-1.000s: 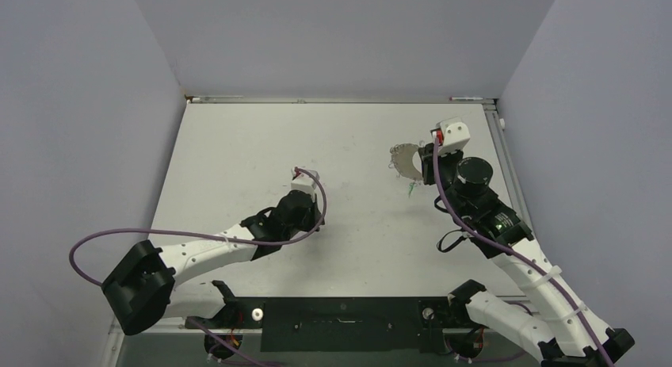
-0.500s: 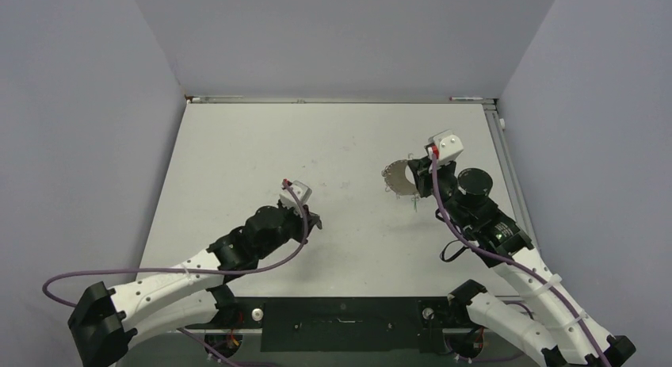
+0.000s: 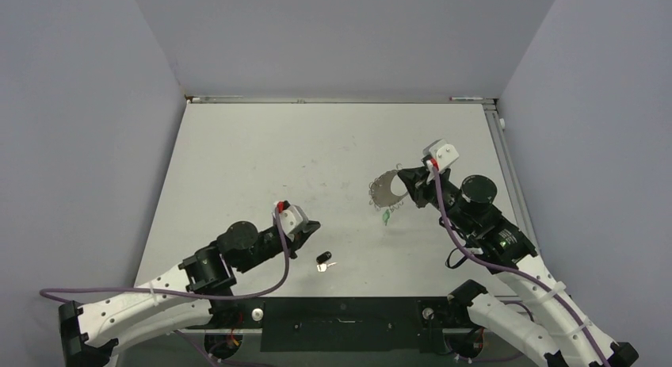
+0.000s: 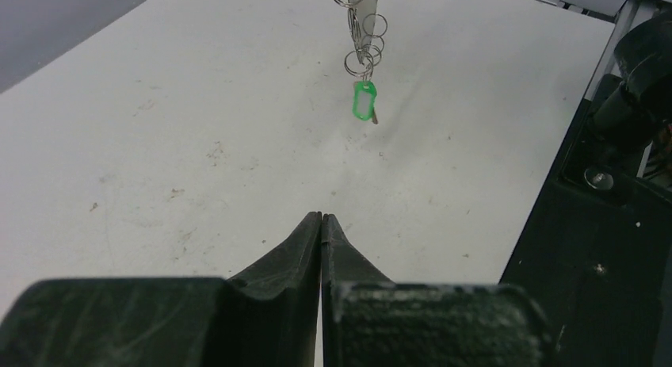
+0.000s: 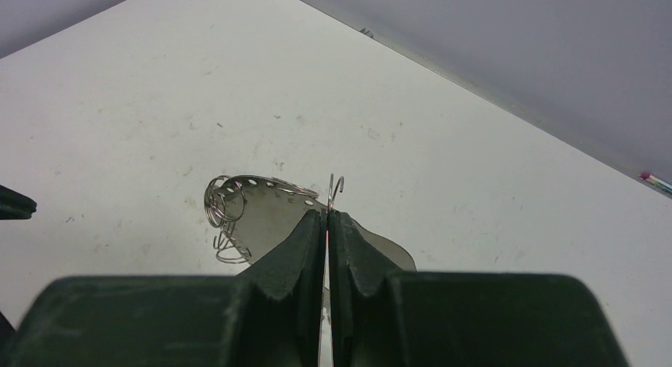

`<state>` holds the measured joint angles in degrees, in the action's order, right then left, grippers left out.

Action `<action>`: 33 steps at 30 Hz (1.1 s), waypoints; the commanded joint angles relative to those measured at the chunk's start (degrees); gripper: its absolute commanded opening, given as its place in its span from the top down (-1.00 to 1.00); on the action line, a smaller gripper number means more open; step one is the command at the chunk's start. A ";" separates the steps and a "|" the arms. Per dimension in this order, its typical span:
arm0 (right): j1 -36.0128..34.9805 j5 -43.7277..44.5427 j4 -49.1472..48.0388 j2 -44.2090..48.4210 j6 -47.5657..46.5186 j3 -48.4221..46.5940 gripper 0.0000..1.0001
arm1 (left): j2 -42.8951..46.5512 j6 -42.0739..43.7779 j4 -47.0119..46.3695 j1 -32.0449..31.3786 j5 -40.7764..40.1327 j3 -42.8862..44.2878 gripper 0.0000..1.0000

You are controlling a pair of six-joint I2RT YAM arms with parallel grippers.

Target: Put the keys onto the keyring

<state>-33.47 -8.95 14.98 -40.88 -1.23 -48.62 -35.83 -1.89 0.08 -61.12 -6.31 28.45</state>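
**Top external.** Your two tools work over one pale desk [image 3: 238, 161] that carries a single loose key and a single keyring. The key [image 3: 322, 260], silver with a black fob, lies flat on the desk just beside your left tool [image 3: 307, 228], on its near side and not touching it. The left tool's fingers look drawn together. Your right tool [image 3: 406, 177] is clamped on the keyring [image 3: 385, 189], a flat grey plate edged with small rings, with one green tag [image 3: 387, 216] dangling from its near side. Key and keyring sit well apart.

**Left wrist.** Your left tool [image 4: 321, 220] has its two black fingers pressed tip to tip with nothing between them. Ahead of it the keyring [image 4: 363, 34] shows edge-on at the top of the frame, with several small silver rings strung along it. The one bright green tag [image 4: 363, 101] hangs lowest, over the scuffed desk [image 4: 158, 129]. The key is out of this view.

**Right wrist.** Your right tool [image 5: 326, 216] pinches the keyring's flat plate between closed fingers, and a small ring on the plate stands up just past the tips. The keyring [image 5: 246, 194] curves away to the left, with small rings bunched at its far end. Its grey plate spreads above the desk [image 5: 475, 185]. Neither the key nor the tag shows here.
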 commanded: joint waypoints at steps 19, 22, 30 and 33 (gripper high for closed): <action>-1.34 7.44 -0.08 0.63 9.74 -1.68 0.89 | -26.65 -48.06 44.56 -1.28 -15.90 17.03 0.24; -1.53 8.06 0.43 0.46 10.40 -2.00 0.89 | -27.03 -53.50 40.54 -2.27 -11.70 12.90 0.22; -1.77 8.49 0.50 0.14 10.90 -1.96 0.89 | -22.03 -61.84 30.02 -2.92 -8.80 2.08 0.34; -1.77 8.39 -0.34 0.03 11.27 -1.39 0.89 | -22.26 -63.10 26.90 -3.97 -8.86 -0.08 0.35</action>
<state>-34.74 -1.67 18.11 -40.91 8.71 -47.66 -58.81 -57.52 33.52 -63.81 -15.33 30.15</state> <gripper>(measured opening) 0.059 0.331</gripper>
